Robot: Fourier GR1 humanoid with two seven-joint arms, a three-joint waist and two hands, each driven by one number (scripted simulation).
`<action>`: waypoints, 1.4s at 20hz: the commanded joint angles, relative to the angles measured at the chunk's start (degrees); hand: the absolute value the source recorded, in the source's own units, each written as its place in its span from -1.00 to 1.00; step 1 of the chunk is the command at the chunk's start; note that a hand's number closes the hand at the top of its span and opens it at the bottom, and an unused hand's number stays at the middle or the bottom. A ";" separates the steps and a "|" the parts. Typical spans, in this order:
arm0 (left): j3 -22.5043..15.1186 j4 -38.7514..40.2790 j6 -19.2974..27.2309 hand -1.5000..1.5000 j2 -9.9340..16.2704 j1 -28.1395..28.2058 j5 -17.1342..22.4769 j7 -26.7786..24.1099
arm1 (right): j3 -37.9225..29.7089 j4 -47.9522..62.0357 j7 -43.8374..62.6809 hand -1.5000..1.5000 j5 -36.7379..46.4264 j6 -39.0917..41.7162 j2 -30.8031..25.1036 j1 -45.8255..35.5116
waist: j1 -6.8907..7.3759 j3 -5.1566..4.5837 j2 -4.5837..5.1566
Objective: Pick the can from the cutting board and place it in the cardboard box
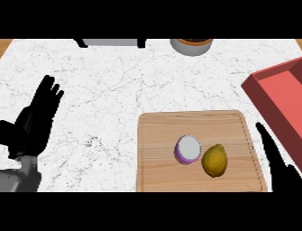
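A purple can [188, 149] with a pale top lies on the wooden cutting board [180, 126], near the board's middle. Right beside it, touching or nearly so, sits a yellow lemon [214, 160]. A red open box [293, 103] stands at the right edge of the counter, just beyond the board. My right hand [276, 167] shows at the lower right, fingers straight, alongside the board's right edge and apart from the can. My left hand [37, 119] rests open at the left, fingers up, far from the board.
A grey pot with dark contents [192, 45] stands at the counter's far edge. A pale appliance with black legs [113, 42] sits to its left. White marble counter [113, 81] spreads between my left hand and the board.
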 commanded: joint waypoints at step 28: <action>2.79 -3.50 -2.22 0.00 -2.78 2.55 -3.56 1.17 | 2.36 23.21 2.65 -1.00 14.32 -2.34 18.04 -4.25 | -0.33 0.18 -0.11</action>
